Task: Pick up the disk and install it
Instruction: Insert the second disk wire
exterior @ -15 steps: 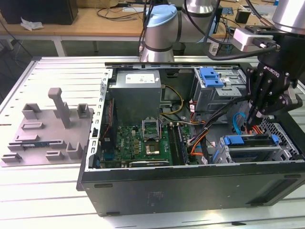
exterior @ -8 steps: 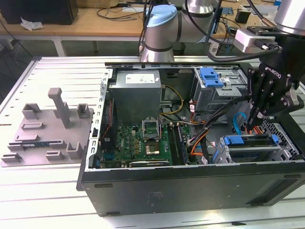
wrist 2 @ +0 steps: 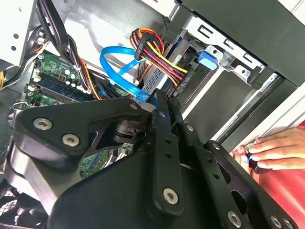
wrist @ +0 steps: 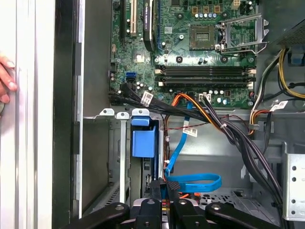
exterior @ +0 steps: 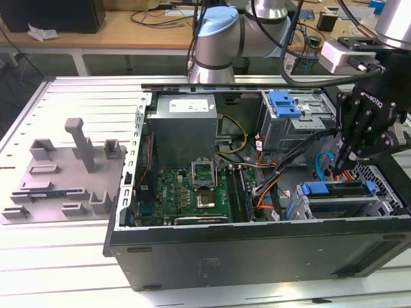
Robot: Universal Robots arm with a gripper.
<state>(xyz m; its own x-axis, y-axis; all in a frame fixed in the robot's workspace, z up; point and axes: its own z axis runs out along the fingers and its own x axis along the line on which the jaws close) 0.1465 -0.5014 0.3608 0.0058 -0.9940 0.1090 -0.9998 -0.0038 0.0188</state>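
While the gripper [exterior: 343, 160] hangs inside the open computer case [exterior: 257, 256] in the exterior view, its fingers are drawn together with most likely something thin between them. The case lies on a slatted metal tabletop [exterior: 77, 96], toward the exterior view's right edge. The disk [exterior: 334, 192] sits in the lower drive bay at the case's near corner on the exterior view's right, its blue frame end facing up, just under and beside the gripper, not touching as far as shows. A second blue bracket [exterior: 286, 102] sits on the upper drive cage behind. Motherboard [exterior: 192, 189] fills the case middle. A grey plastic fixture with posts [exterior: 64, 173] rests at the tabletop's left edge in that view, right beside the case.

In the second wrist view the gripper [wrist 2: 159, 102] is closed near a blue data cable [wrist 2: 114, 67] and a coloured power cable bundle [wrist 2: 157, 52]. The disk's blue tab [wrist 2: 207, 57] shows in the metal bay. A person's hand [wrist 2: 274, 150] rests outside the case, red sleeve below.

In the first wrist view the gripper [wrist: 165, 188] is closed beside the blue cable loop [wrist: 195, 182]. The disk's blue frame [wrist: 143, 140] stands slotted in the bay, near the gripper but apart. A hand [wrist: 5, 78] touches the tabletop beside the case wall.
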